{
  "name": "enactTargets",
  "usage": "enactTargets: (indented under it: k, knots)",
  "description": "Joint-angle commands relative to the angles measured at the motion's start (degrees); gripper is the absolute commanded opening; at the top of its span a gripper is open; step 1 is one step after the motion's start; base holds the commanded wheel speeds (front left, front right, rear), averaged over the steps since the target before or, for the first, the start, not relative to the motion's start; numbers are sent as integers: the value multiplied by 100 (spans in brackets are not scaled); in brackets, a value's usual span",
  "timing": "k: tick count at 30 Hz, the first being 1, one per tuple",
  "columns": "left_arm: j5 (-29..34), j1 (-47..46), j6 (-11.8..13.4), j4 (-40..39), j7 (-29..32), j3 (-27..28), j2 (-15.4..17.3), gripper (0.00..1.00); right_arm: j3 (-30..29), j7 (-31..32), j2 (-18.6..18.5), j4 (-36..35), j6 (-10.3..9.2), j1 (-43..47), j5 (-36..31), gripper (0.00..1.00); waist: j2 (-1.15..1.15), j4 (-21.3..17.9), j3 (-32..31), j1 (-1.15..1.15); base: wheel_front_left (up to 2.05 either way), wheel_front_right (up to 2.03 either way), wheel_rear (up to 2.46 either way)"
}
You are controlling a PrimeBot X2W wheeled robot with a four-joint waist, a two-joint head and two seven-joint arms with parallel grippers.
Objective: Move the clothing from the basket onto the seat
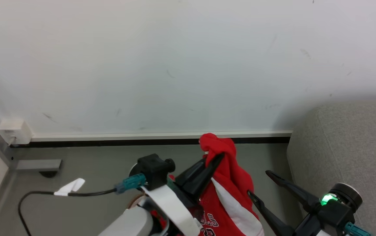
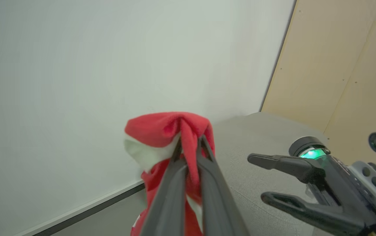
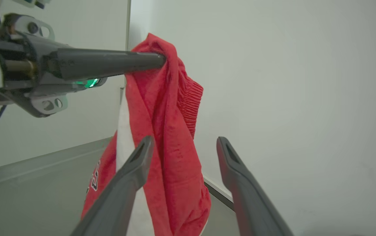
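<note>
A piece of red clothing [image 1: 232, 182] with white trim and letter patches hangs in the air in front of the wall. My left gripper [image 1: 220, 156] is shut on its bunched top, and the wrist view shows the cloth [image 2: 168, 129] pinched between the two fingers [image 2: 190, 140]. My right gripper [image 1: 259, 183] stands open just right of the hanging cloth, apart from it. From the right wrist, the clothing [image 3: 161, 108] hangs beyond my spread fingertips [image 3: 185, 141]. The light grey seat [image 1: 348, 147] is at the right. The basket is mostly hidden behind my left arm.
A white wall with a dark baseboard [image 1: 125, 142] runs across the back. A white socket box [image 1: 13, 131] and a metal frame foot [image 1: 38, 164] are at the left. A black cable [image 1: 86, 193] with a white tag hangs from my left wrist camera above the grey floor. A wooden panel [image 2: 338, 65] stands behind the seat.
</note>
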Motion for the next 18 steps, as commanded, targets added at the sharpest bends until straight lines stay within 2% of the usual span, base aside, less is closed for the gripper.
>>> enactTargets:
  k: [1,8,18]
  knots:
    - [11,-95,-30,-54,-2,-125,-37,0,116,50,-75,-43,-12,-135,138,100,0,-25,8,0,0,0,0]
    - [-81,-308,-41,-236,54,-690,-151,0,425,140,-183,34,-13,-360,508,100,0,-77,44,0,0,0,0]
    - [-449,-544,-47,-484,50,-1413,-119,0,691,212,-80,275,-12,-485,921,100,0,-96,41,0,0,0,0]
